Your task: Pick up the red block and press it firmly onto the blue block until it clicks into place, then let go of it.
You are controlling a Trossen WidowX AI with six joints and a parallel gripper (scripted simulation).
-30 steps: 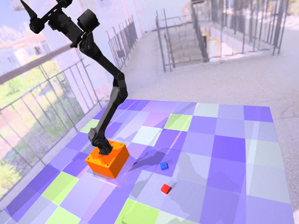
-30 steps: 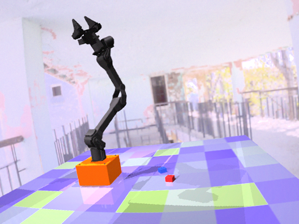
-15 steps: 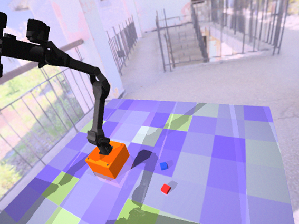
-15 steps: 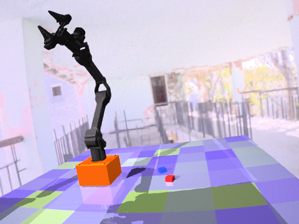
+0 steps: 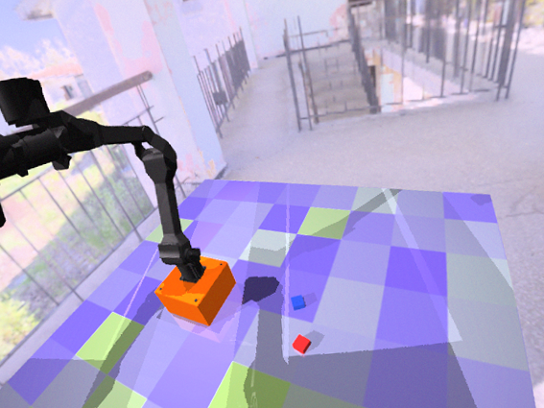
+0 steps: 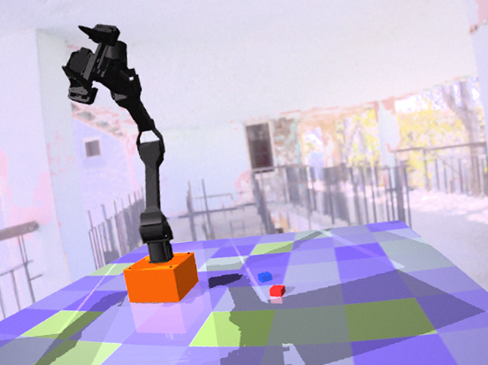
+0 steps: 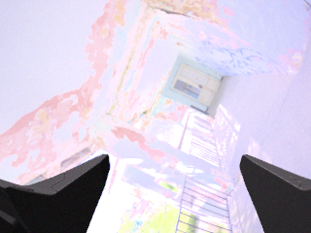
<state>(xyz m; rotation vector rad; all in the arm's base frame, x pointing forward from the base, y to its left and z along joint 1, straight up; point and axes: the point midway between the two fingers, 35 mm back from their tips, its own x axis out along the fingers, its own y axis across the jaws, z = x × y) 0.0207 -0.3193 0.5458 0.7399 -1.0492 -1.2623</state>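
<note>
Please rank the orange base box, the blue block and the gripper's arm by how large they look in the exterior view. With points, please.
1. The arm (image 5: 166,202) (image 6: 151,178)
2. The orange base box (image 5: 212,304) (image 6: 151,285)
3. The blue block (image 5: 298,302) (image 6: 264,276)

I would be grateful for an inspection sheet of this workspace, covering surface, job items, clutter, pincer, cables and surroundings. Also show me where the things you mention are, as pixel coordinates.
Surface: checkered table top (image 5: 410,298) (image 6: 376,284) in violet, pale and green, crossed by shadows.
Job items: red block (image 5: 301,344) (image 6: 277,291) and blue block (image 5: 298,302) (image 6: 265,277) rest apart on the table top, not joined.
Clutter: nothing seen.
Pincer: the pincer (image 7: 177,162) is open with nothing between its fingers, raised high and away from both blocks.
Mounting: black arm on an orange base box (image 5: 217,307) (image 6: 151,286).
Cables: nothing seen.
Surroundings: metal railings, a stairway and walls with peeling paint.
</note>
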